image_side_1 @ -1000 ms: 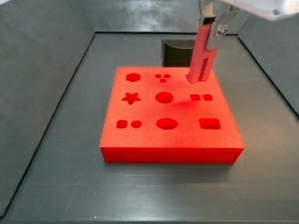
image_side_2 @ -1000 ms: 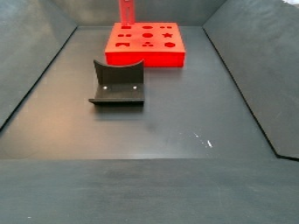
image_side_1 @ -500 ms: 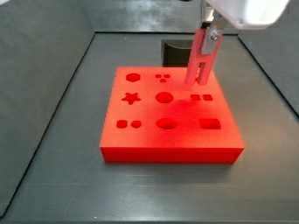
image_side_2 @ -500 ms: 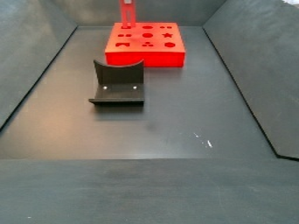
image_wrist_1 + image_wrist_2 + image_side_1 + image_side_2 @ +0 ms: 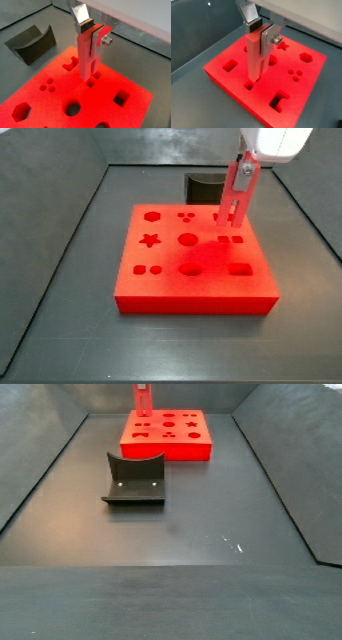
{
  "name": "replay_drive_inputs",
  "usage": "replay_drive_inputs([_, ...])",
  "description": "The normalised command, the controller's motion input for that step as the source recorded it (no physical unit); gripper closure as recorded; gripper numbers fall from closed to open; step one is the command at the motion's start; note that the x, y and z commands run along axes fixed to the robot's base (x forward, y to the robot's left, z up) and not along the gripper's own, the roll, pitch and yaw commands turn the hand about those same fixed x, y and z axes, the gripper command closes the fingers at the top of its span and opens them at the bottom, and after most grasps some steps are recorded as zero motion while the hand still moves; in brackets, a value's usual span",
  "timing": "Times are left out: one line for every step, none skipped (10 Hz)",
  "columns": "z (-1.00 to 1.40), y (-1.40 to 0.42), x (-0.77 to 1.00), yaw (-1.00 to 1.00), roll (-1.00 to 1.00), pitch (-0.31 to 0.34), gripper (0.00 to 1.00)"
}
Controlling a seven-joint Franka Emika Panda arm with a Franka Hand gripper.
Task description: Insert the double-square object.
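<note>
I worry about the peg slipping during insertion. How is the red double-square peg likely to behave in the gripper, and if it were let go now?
The double-square object looks rigid: it hangs straight from the gripper without bending. Its flat sides probably sit well against the pads, so twisting seems unlikely. Being tall and slender above the red block, it would likely topple if released before entering a hole.

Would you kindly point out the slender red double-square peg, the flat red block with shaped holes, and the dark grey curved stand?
Slender red double-square peg (image 5: 87, 55): wrist view, mid-shaft, held in the pincer.
Flat red block with shaped holes (image 5: 174, 263): side view, bare top face.
Dark grey curved stand (image 5: 134, 476): side view, its curved inner wall.
</note>
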Motion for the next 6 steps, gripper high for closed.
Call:
replay_drive_inputs([-0.25,-0.05,0.69,0.52,0.06,0.073,1.0])
replay_drive_inputs([-0.24,-0.05,0.62,0.58,0.07,0.06,1.0])
replay_drive_inputs([-0.2,-0.23,0.44,0.42,0.08,0.039,1.0])
replay_drive_inputs([-0.15,-0.13,0.12,0.0,0.05,0.0,1.0])
replay_drive_inputs([-0.1,-0.04,0.0,-0.07,0.03,0.0,1.0])
replay_drive_inputs([-0.12,0.0,-0.02,-0.14,0.06,0.0,1.0])
